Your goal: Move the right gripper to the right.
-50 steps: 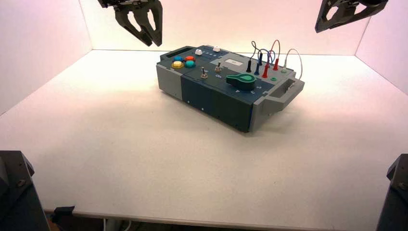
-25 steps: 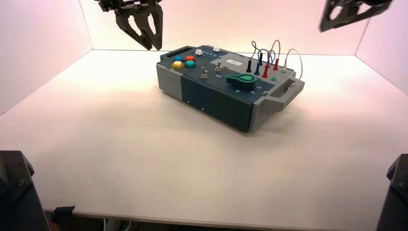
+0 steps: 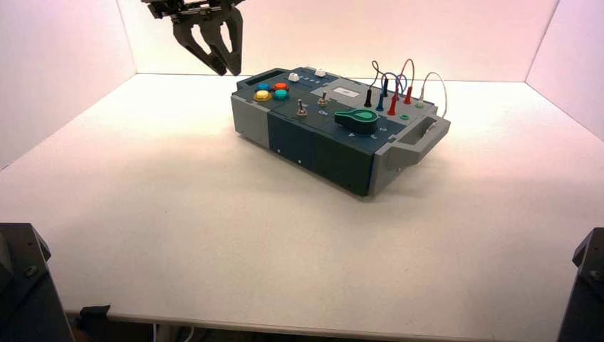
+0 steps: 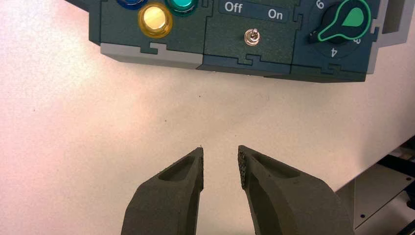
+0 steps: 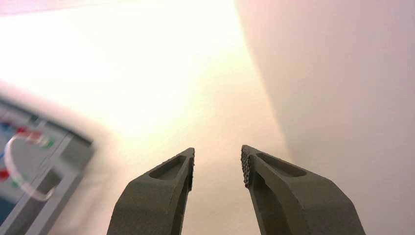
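My right gripper [image 5: 217, 154] is open and empty, held over bare table near the right wall, with the box's grey handle end [image 5: 46, 183] off to one side. It is out of the high view. My left gripper [image 3: 226, 68] hangs open and empty high at the back left, beside the box [image 3: 335, 146]. In the left wrist view the left gripper [image 4: 220, 154] is above bare table in front of the box's near side, with a yellow button [image 4: 154, 18], a toggle switch [image 4: 252, 36] lettered Off and On, and a green knob [image 4: 345, 22].
The box stands turned on the white table [image 3: 178, 214], with coloured wires [image 3: 399, 78] plugged in at its right end. White walls close the back and both sides. Dark arm bases [image 3: 21, 285] stand at the front corners.
My right gripper has moved right and left the high view's top right corner. The left gripper has shifted slightly at the top left.
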You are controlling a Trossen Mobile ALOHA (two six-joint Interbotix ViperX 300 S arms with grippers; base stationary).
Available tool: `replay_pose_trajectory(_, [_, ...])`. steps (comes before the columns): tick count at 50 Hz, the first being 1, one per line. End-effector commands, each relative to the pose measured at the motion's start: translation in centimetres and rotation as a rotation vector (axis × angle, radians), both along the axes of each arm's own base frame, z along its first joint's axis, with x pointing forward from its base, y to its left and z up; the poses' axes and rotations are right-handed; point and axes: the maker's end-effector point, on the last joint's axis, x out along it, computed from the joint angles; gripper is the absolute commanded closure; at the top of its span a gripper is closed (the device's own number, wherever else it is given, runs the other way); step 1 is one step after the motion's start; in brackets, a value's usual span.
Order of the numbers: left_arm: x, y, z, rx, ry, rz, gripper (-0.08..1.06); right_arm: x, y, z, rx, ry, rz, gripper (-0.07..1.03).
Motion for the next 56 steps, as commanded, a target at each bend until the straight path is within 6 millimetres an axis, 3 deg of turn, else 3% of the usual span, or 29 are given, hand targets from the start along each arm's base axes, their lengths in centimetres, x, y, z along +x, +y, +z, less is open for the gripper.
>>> replay_pose_trajectory(1, [0.7,-0.6,1.1,-0.015,-0.033,-0.009,0.58,-0.5,-1.0,1.5,-0.057,-0.039,-0.028,0.45])
replay_pose_trajectory(18, [0.7,-1.1,0.6,-0.006,-0.006,-0.026,0.58,-1.0,-2.9,-0.9,-0.043,0.084,-0.117,0.45])
replay_pose_trajectory(56, [0.6,-1.1,1.0,-0.009,-0.005,-0.028,0.58,-1.0,-3.4,-0.1,-0.042,0.019,-0.151,0.45])
